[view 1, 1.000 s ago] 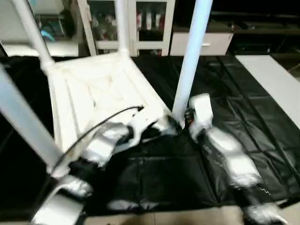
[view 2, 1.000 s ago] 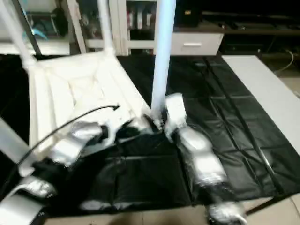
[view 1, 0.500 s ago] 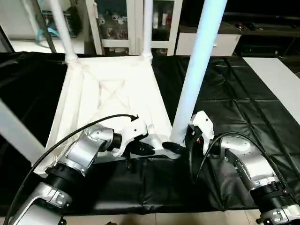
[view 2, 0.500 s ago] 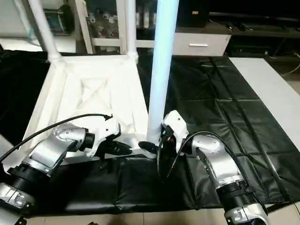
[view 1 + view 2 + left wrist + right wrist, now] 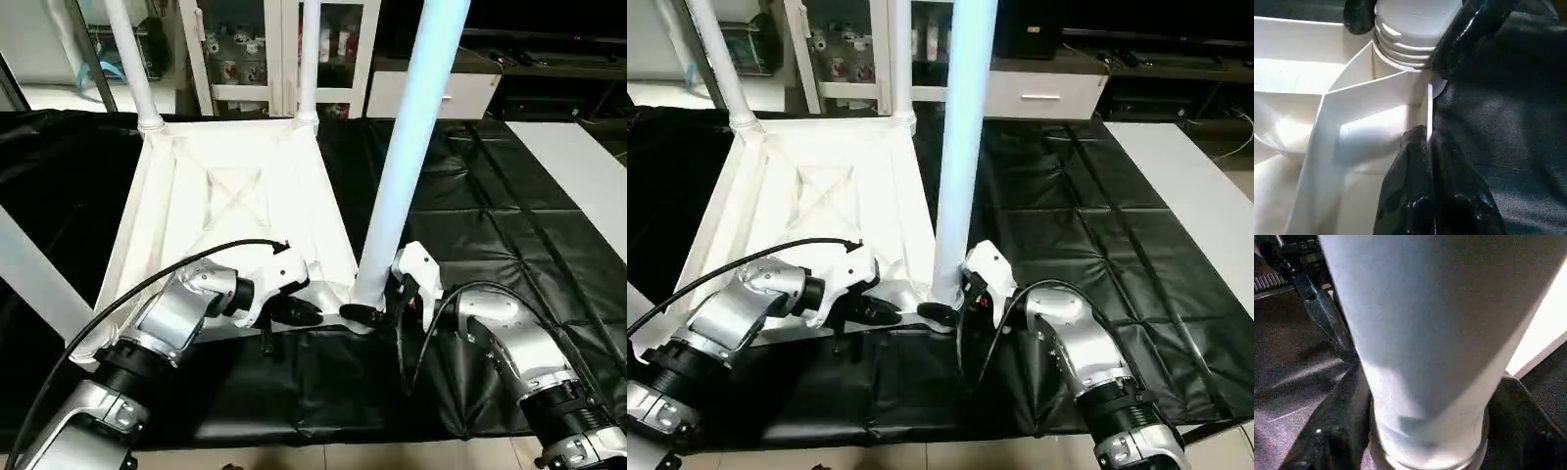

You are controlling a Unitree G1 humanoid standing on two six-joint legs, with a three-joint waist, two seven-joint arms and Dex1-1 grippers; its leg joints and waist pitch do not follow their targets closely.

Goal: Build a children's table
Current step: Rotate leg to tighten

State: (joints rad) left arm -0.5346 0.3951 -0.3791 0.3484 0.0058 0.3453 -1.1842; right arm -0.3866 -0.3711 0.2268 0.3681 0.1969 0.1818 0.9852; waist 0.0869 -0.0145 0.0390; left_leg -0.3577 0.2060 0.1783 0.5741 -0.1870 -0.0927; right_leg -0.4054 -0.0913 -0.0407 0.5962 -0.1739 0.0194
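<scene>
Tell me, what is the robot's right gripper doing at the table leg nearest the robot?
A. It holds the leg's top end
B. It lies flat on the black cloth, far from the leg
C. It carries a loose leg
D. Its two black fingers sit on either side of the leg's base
D: the right gripper has its black fingers on either side of the base of the near leg, which stands upright in the white top's corner.

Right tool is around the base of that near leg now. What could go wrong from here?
The near leg stands tall over its corner socket; if the right tool twists off-axis, it may cross-thread or lean. The left tool, shut on the table top rim, could slip and let the top turn.
</scene>
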